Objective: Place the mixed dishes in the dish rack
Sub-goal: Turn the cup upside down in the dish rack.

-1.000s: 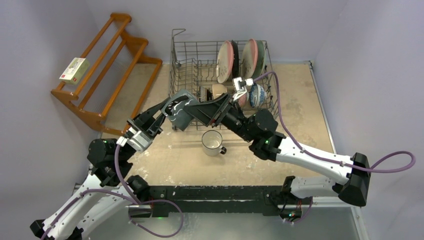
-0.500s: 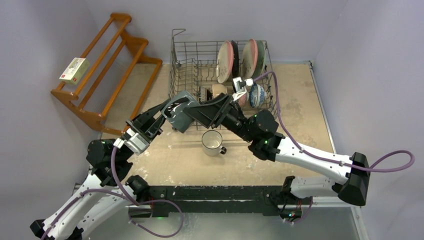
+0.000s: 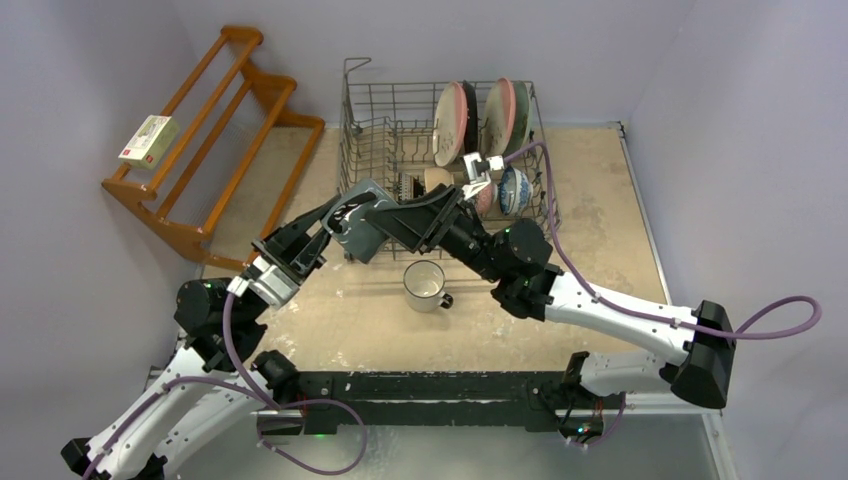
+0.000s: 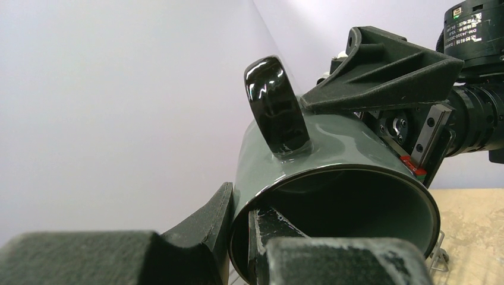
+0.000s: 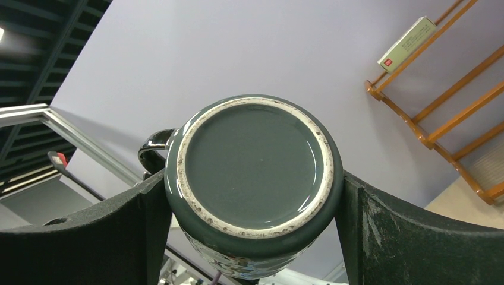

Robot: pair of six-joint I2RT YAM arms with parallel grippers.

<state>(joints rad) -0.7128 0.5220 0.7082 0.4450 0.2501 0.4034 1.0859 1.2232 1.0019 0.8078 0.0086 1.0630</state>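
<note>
A dark teal mug (image 3: 356, 233) hangs on its side in the air in front of the dish rack (image 3: 365, 140), between both arms. My left gripper (image 3: 335, 230) is shut on its rim, one finger inside the mouth and one outside (image 4: 208, 219). My right gripper (image 3: 388, 222) straddles the mug's base (image 5: 254, 160), and both fingers (image 5: 356, 231) touch its sides. A white mug (image 3: 425, 284) stands upright on the table below. Four large plates (image 3: 452, 122) stand on edge in the rack, with a patterned bowl (image 3: 513, 190) and a beige bowl (image 3: 437, 180) in front of them.
A brown wooden slatted shelf (image 3: 215, 150) stands at the back left with a small box (image 3: 149, 140) on it. The rack's left half holds bare tines. Purple walls close in behind and on both sides of the table.
My right gripper's jaws have come in a little onto the teal mug's base. My left gripper still holds the rim, and the mug has barely shifted.
</note>
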